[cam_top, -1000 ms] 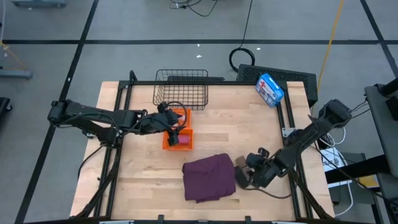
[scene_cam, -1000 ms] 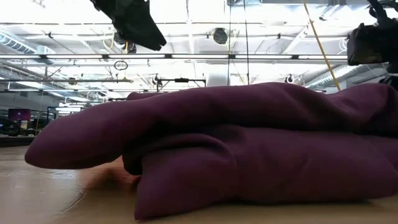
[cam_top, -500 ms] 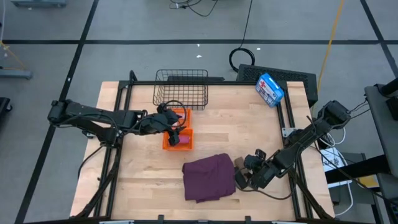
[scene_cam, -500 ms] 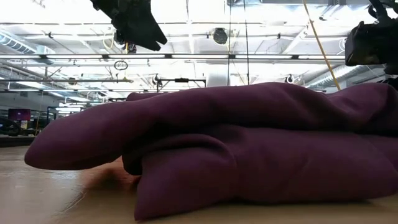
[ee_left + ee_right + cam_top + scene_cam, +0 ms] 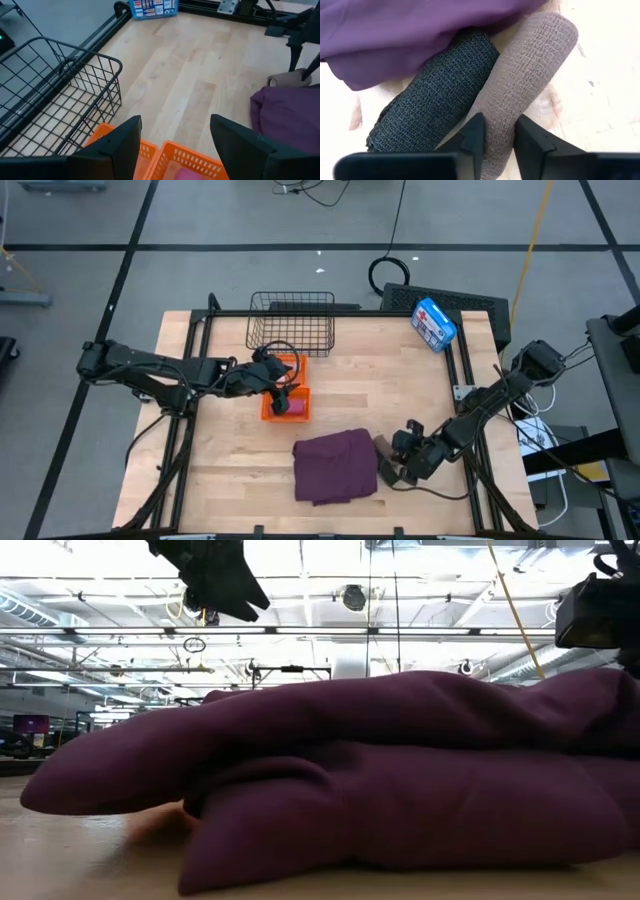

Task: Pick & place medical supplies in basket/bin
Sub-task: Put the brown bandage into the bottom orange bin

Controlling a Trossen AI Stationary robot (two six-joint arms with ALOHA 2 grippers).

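While the brown roll [image 5: 522, 80] lies on the wooden table [image 5: 400, 395] side by side with the black roll [image 5: 437, 92], touching it along its length, we see the right gripper [image 5: 497, 140] low over the brown roll's near end, its two dark fingers [image 5: 472, 137] a narrow gap apart with the roll showing between them; we cannot tell whether they press on it. Both rolls sit at the edge of the purple-maroon cloth [image 5: 335, 465], whose fold covers the far end of the black one. From above, we place this group near the table's front, right of centre, with the right gripper [image 5: 398, 468] just beside the cloth's right edge. From table height the cloth [image 5: 380, 790] fills about the lower half of the picture as a bunched heap.

Farther back and to the left we find the orange bin [image 5: 271, 402], with a pink roll [image 5: 296, 406] in its front compartment. The left gripper [image 5: 282, 378] hovers over the bin; in its wrist view its fingers [image 5: 112, 147] stand wide apart and hold nothing, with the bin's rim [image 5: 175, 155] below and between them. Just behind the bin stands the black wire basket [image 5: 291, 322], at the table's back edge. At the back right corner, well apart from all this, we see the blue-and-white box [image 5: 434, 323] with a red cross.
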